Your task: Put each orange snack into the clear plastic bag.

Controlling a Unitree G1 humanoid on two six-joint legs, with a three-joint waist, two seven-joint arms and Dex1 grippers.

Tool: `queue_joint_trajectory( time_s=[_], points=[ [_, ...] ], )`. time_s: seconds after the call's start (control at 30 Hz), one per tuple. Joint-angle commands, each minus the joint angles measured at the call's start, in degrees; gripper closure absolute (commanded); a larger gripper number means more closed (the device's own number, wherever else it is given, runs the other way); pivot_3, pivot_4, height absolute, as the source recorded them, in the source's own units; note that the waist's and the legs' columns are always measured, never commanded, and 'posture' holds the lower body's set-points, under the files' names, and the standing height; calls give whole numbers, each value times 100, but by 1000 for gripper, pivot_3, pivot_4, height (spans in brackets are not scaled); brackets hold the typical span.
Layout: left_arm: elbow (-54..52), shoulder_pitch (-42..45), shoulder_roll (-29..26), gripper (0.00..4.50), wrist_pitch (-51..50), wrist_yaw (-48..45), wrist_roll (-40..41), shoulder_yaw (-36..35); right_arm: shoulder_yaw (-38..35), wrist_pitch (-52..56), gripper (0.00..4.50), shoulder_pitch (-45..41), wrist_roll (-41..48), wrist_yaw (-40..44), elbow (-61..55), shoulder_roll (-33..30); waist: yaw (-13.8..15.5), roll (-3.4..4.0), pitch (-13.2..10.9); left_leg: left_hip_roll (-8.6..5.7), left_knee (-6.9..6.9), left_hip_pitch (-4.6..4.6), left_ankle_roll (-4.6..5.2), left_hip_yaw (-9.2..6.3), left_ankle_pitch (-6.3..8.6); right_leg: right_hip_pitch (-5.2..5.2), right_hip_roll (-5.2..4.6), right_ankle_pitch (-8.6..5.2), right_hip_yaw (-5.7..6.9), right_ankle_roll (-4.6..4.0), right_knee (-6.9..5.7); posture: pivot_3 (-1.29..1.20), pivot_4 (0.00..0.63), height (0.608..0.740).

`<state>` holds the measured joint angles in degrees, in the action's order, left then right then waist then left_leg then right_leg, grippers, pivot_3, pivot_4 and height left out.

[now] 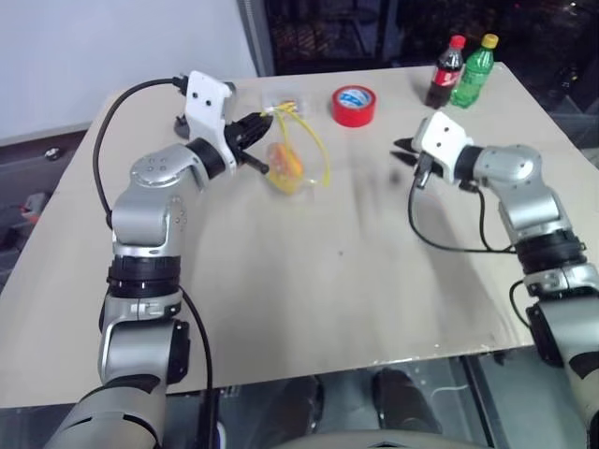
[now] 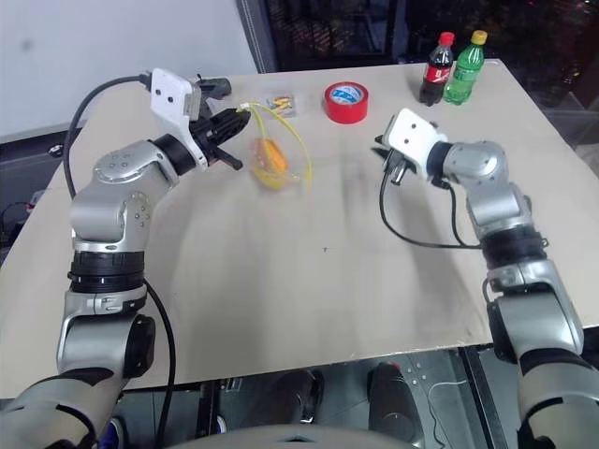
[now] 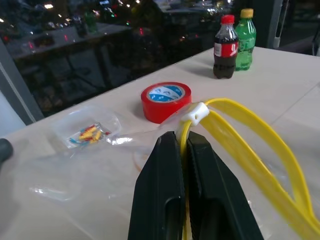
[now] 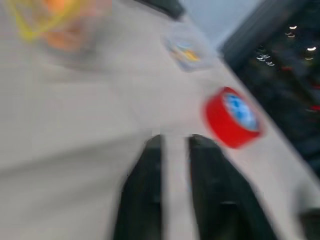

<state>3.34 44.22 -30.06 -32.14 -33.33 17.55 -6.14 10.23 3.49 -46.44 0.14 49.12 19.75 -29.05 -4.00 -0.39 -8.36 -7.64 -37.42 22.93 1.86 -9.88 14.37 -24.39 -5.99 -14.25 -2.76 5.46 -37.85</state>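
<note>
**Bag lifted at its seal, snacks inside: handling notes**

Tabletop: wide and pale, with bare room between the two arms.

Clear plastic bag: hangs off the tabletop from the left hand, whose fingers are pressed together on the yellow seal strip right beside the white slider. Judged thin, limp and slippery; the film would crumple under any squeeze, so the stiffer seal strip is the sensible place to hold (as it is held now). The mouth gapes in a loose yellow loop and will likely sway with any movement.

Orange snacks: an orange mass sits low in the bag. Probably light and soft in glossy wrappers, so the bag should carry them easily.

Right hand: fingers apart with nothing between them, hovering above the tabletop, well apart from the bag.

Hard to make out:
- Whether the orange mass is one snack or two; the film and glare merge them.
- The bag's lower edge against the tabletop (touching or clear, cannot tell).
- The right wrist view is smeared, so the bag there is only a yellow-orange blur.
</note>
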Motion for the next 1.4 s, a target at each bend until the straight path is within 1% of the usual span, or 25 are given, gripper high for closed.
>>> queue_joint_trajectory(
  time_s=[0.03,0.07,0.17,0.3,0.37,0.6,0.83,0.93,1.03,1.13,1.23,1.4],
  points=[
    [-271,-39,-54,4500,5,19,65,-107,-28,691,2154,364,385,49,-1050,204,6,0,0,-1,-4,0,0,4,0,-4,1,0,-3,0,-5,0,150,740],
    [-318,-52,-50,4500,-32,29,76,-107,15,899,2154,519,481,103,-1311,262,7,0,0,-1,-8,0,-1,3,-1,-5,4,0,-2,0,-11,0,150,740],
    [-417,-67,-64,4500,-124,43,112,-125,133,1296,2154,776,454,-87,-1747,487,10,0,0,-1,-17,-1,-3,1,-2,-4,7,0,-1,0,-20,0,150,740],
    [-508,-67,-98,4500,-237,56,160,-151,131,1799,2154,736,444,-595,-1739,994,24,-1,1,-2,-34,-2,-3,2,-2,-1,9,1,-2,1,-32,0,150,740],
    [-587,-96,-106,4500,-292,66,173,-160,75,1962,2154,601,455,-873,-1488,1316,18,-1,1,-2,-34,-2,-3,2,-2,-2,9,1,-3,1,-34,0,150,740],
    [-768,-177,-136,4500,-417,102,217,-199,62,1703,2154,167,367,-1180,-508,1762,19,-1,1,-4,-35,-2,-3,2,-2,-2,8,1,-3,0,-34,0,150,740],
    [-921,-284,-165,4500,-513,178,275,-243,6,1305,2154,-125,446,-1139,63,2012,0,-1,1,-4,-34,-2,-3,3,-2,-4,9,1,-4,0,-35,0,150,740],
    [-966,-324,-178,4500,-541,184,285,-251,-98,1091,2988,-261,479,-1182,316,2107,-1,-1,1,-4,-34,-2,-3,3,-2,-4,9,1,-4,0,-35,0,150,740],
    [-982,-338,-184,4500,-565,193,293,-255,-169,980,4473,-323,533,-1124,356,2102,1,-1,1,-4,-34,-2,-3,2,-2,-4,10,1,-4,0,-35,0,150,740],
    [-948,-344,-190,4500,-552,197,289,-244,-224,973,4473,-347,577,-1037,250,1960,1,-1,1,-4,-34,-2,-3,2,-2,-4,10,1,-3,0,-35,0,150,740],
    [-792,-261,-156,4500,-472,199,253,-192,-291,883,4473,-523,404,-1051,334,1557,13,-1,1,-4,-35,-2,-3,2,-2,-3,9,1,-3,0,-34,0,150,740],
    [127,408,-19,4500,176,124,-63,77,-225,65,4473,-1287,-367,-1231,1303,349,59,-2,-1,-10,-37,-1,-4,1,-3,-4,6,1,1,0,-36,0,150,740]
  ],
)
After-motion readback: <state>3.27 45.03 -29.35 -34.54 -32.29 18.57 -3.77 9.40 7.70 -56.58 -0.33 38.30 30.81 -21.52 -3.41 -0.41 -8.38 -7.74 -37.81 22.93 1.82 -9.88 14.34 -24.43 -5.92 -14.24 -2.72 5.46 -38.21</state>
